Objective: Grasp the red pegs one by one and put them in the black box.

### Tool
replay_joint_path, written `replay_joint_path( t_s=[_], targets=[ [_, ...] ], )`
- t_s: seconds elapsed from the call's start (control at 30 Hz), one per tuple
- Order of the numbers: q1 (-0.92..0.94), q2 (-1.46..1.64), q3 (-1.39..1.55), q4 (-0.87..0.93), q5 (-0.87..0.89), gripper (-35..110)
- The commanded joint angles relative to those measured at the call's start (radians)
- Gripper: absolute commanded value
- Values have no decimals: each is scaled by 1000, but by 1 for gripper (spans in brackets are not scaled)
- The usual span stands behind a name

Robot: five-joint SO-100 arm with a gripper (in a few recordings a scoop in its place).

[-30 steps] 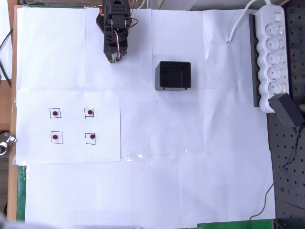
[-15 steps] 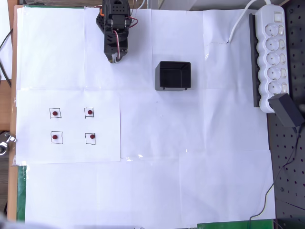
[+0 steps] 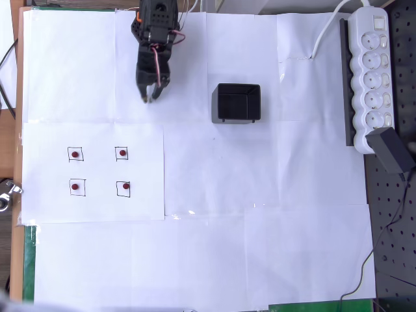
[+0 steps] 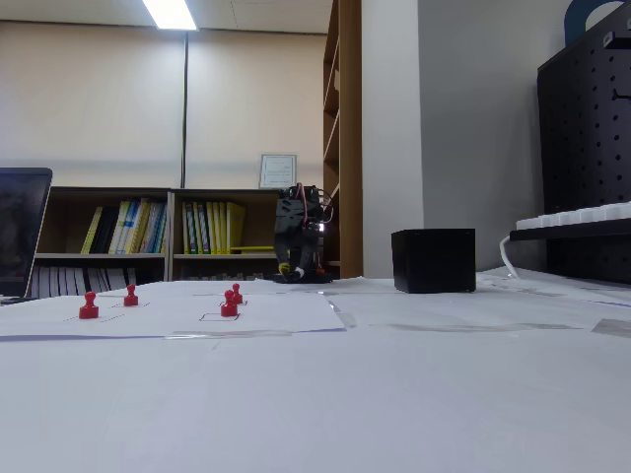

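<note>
With all four pegs (image 3: pixel 76 155) at left-centre overhead and the gripper (image 3: pixel 149 95) at upper left, jaw state unclear, open wide and descend squarely over one.

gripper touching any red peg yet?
Apart. Overhead view shows the gripper up near the arm's base, white paper between it and the nearest red peg.
</note>
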Motion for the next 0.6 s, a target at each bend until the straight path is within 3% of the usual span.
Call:
replay_joint_path(
  t_s=[0.0, 0.17, 0.57],
  targets=[
    [58, 307, -2, -393, -20, 4],
    [60, 621, 3, -784, -87, 5],
    [28, 1069, 150, -1186, -215, 10]
  ],
)
